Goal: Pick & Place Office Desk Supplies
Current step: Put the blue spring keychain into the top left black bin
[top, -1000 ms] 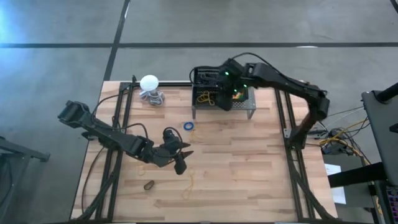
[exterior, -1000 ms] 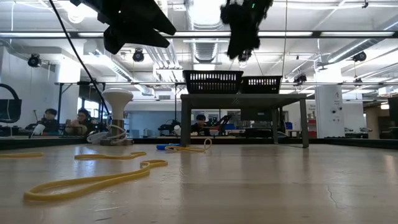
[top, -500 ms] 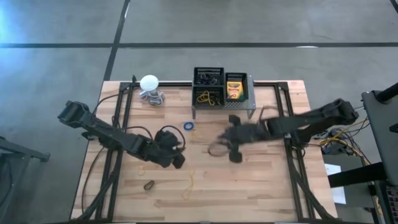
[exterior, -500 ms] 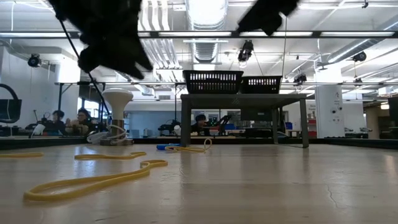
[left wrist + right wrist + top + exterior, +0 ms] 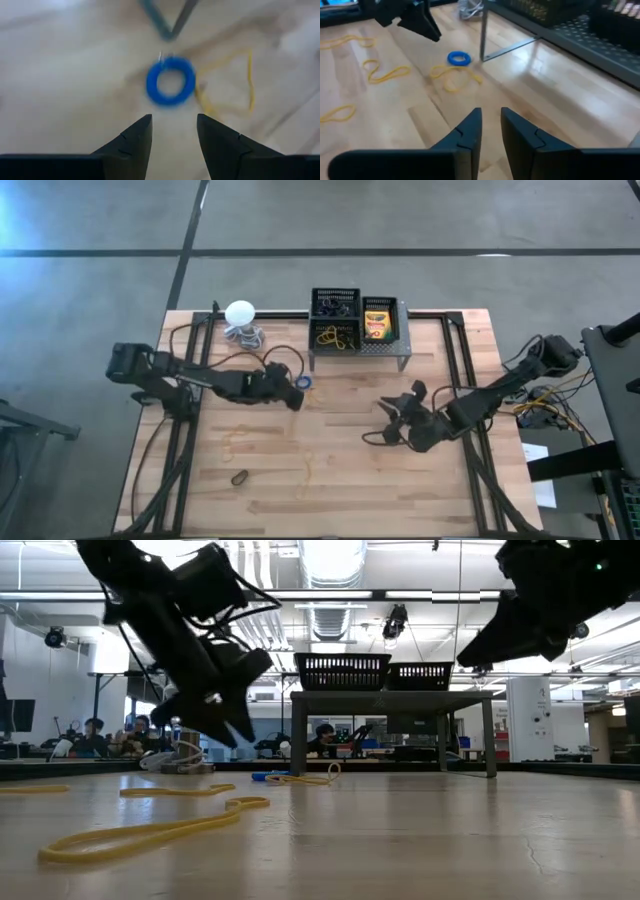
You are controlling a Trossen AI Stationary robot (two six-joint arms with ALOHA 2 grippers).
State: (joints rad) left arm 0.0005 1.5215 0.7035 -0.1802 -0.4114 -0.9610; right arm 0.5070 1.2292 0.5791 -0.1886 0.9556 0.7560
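Blue rubber band [image 5: 170,82] lies flat just ahead of the spread left gripper [image 5: 172,131], touching a yellow rubber band [image 5: 227,85]; risk: fingers snag both, or skid off.

Three mesh bins [image 5: 348,320] sit on the stand [image 5: 400,352] at the table's far edge, a crayon box [image 5: 377,321] in the right one. Left of them the corded ball [image 5: 240,313]; a small ring [image 5: 303,381] lies just before the stand's left leg.
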